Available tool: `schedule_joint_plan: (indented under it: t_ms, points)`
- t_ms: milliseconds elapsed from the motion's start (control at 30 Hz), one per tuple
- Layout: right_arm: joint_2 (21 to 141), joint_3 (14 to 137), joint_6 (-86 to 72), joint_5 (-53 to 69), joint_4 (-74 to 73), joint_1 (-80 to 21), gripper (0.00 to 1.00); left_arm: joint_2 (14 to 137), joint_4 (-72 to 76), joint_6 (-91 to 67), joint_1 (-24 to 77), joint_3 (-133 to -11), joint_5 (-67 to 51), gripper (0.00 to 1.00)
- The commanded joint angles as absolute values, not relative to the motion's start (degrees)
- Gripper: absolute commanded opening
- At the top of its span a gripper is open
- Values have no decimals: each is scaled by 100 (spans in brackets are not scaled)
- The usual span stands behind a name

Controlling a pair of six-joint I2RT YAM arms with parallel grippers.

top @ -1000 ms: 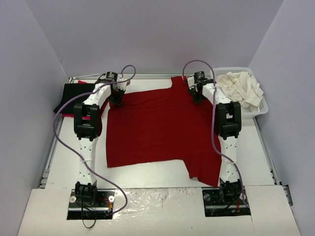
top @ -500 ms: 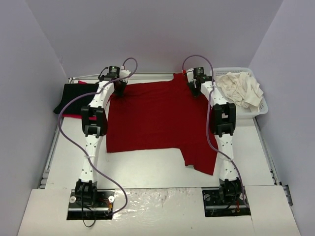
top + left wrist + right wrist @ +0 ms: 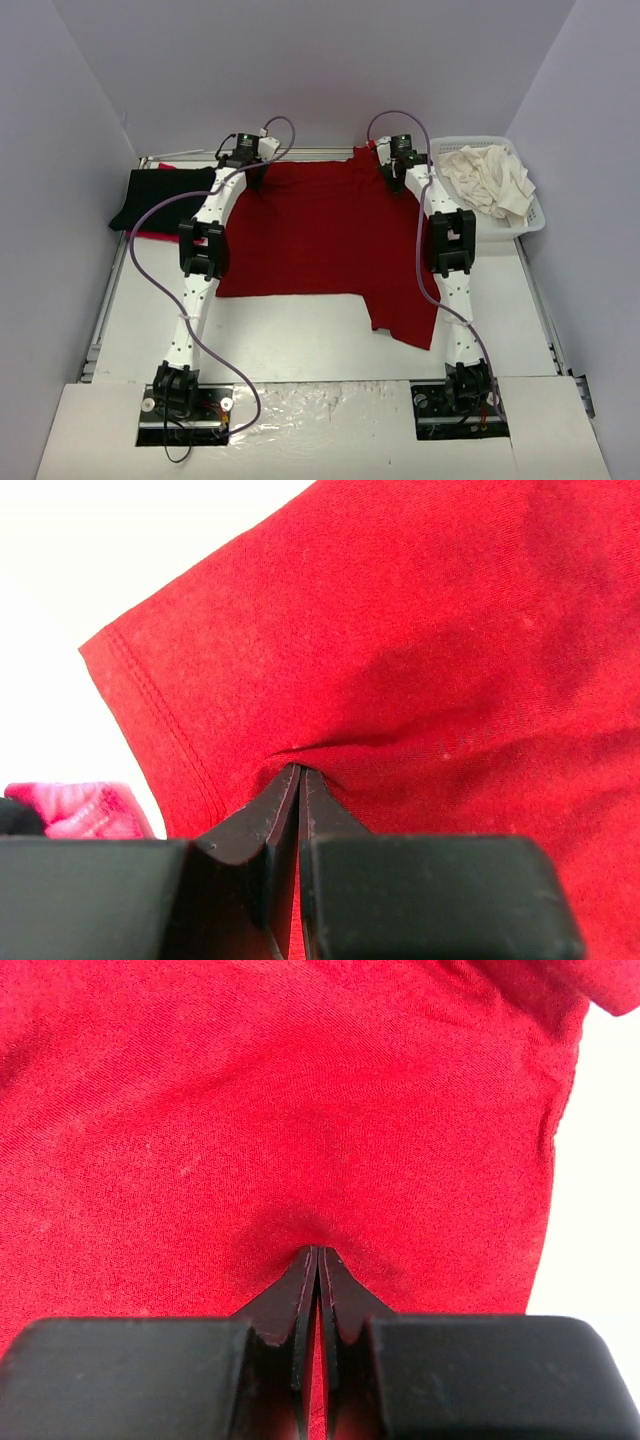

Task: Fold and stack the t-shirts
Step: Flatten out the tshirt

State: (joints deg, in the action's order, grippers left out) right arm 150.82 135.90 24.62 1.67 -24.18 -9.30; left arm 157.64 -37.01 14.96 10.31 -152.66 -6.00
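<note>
The red t-shirt is soft matt cloth with a fine knit. From close it shows some tiny pale specks of lint, and its hem has two rows of stitching. The fingers of the left gripper and of the right gripper look like hard black plastic, matt and a little grainy. The table is white, smooth and dull. The basket is white plastic lattice, and the cream t-shirt in it is soft crumpled cloth. The black t-shirt is also matt cloth. The cables have a smooth lilac coat with a slight shine.
</note>
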Motion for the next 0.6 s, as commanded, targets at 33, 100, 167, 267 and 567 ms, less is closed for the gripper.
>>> schedule_joint_plan:
  t_ms: [33,100,167,267,567]
  points:
    - [15337,13711,2601,-200,-2540,-1063,0,15768,-3463,1678,1099,-15495,-141,2]
    - [15258,13746,2628,-307,-2531,-1151,0,15602,-3411,1705,1107,-15443,8,2]
    - [15021,13676,2628,-369,-2522,-1213,0,15260,-3253,1723,1116,-15180,245,2]
    - [14503,13501,2637,-509,-2479,-1344,0,14663,-3068,1784,1108,-14723,465,2]
    - [12395,12324,2760,-993,-2382,-1705,16,12221,-2821,1942,1230,-13212,519,54]
